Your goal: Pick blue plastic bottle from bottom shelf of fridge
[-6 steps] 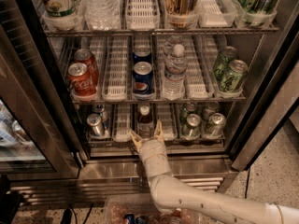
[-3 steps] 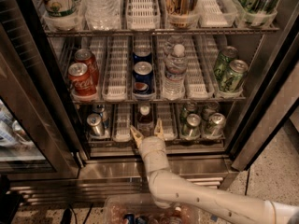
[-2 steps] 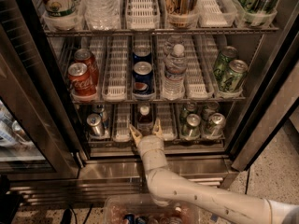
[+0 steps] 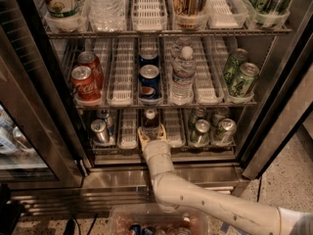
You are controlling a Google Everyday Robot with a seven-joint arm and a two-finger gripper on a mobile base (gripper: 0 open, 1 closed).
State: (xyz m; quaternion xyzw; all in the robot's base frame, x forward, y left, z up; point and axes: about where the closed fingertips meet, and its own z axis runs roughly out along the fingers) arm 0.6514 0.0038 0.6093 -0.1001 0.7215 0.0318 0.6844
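The fridge [image 4: 29, 106] stands open with wire racks. On its bottom shelf [image 4: 161, 151], in the middle lane, stands the blue plastic bottle [image 4: 150, 123]: small, white cap, dark body. My gripper [image 4: 152, 133] reaches in from below on a white arm. Its two pale fingers [image 4: 142, 134] stand apart on either side of the bottle's lower body. The bottle still rests upright on the shelf tray.
Silver cans [image 4: 100, 131] stand left of the bottle and several cans [image 4: 201, 132] right of it. The rack above holds Coke cans [image 4: 82, 83], Pepsi cans [image 4: 148, 81], a clear water bottle [image 4: 183, 75] and green cans [image 4: 239, 77]. A tray of drinks [image 4: 156, 224] sits below.
My gripper has pushed slightly deeper into the bottom shelf, so its fingers now flank the bottle more fully. Nothing else has moved.
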